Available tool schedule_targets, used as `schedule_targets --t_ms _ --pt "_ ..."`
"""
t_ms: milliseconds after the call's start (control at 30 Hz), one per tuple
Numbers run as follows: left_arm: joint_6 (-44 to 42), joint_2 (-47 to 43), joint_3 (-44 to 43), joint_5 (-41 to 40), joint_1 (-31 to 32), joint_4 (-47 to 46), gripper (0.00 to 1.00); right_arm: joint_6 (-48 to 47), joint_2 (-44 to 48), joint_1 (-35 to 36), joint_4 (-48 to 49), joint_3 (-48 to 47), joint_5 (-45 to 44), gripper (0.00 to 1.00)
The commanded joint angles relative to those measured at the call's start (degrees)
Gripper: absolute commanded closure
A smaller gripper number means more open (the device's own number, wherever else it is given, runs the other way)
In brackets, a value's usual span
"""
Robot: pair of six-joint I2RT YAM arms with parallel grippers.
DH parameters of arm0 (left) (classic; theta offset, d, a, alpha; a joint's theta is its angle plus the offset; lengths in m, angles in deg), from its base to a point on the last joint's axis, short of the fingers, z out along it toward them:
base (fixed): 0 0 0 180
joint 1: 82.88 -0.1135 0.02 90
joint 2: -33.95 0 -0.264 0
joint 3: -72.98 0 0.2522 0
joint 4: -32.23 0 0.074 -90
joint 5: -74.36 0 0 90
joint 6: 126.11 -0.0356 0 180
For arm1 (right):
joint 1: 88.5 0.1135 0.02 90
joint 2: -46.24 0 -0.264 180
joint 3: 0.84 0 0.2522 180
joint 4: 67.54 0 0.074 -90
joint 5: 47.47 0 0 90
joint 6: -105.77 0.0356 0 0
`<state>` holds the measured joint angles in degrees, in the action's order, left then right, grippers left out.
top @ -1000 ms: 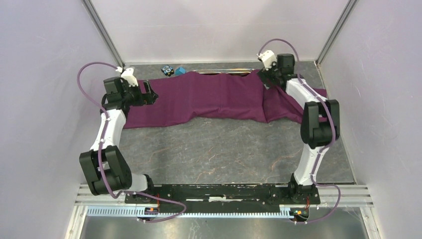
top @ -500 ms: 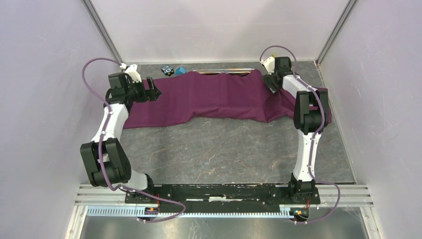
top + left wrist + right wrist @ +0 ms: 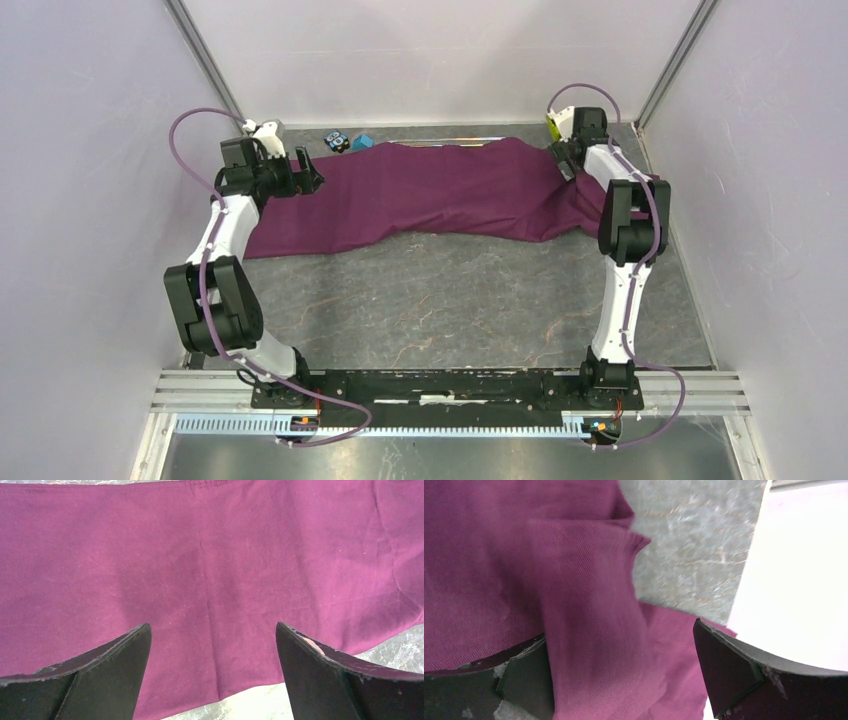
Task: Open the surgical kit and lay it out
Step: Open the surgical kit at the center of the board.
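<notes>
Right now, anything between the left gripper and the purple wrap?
Nothing visible. The left gripper stands open directly over the left part of the purple wrap, with bare cloth showing beneath it and no other object in the gap.

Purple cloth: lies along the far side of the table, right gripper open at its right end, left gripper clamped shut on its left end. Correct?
No. The left gripper is open, not clamped: the left wrist view shows its jaws wide apart above the purple cloth, pinching nothing. The rest holds: cloth along the far side of the table, right gripper open at its right end.
</notes>
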<state>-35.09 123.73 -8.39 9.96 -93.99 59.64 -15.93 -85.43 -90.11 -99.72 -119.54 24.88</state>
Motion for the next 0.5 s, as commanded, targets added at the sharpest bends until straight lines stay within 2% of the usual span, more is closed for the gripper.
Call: schedule_targets --t_ms 0,100,233,300,467 --pt "-0.35 0.14 -1.83 -0.09 0.22 -1.34 0.00 1.67 7.23 -4.02 2.05 7.86 9.14 0.02" --pt "-0.22 0.06 -1.73 -0.46 0.17 -1.61 0.00 2.17 14.01 -6.05 3.24 15.49 22.56 0.02" --pt "0.67 0.24 -1.98 -0.56 0.45 -1.93 0.00 5.33 19.97 -9.80 3.23 19.07 32.24 0.02" --pt "0.98 0.39 -1.93 -0.73 0.73 -2.11 0.00 5.76 21.37 -10.69 3.18 19.08 31.14 0.02" --pt "1.25 0.62 -1.99 -1.24 1.44 -2.31 0.00 4.84 23.81 -10.89 5.94 20.53 21.39 0.02"
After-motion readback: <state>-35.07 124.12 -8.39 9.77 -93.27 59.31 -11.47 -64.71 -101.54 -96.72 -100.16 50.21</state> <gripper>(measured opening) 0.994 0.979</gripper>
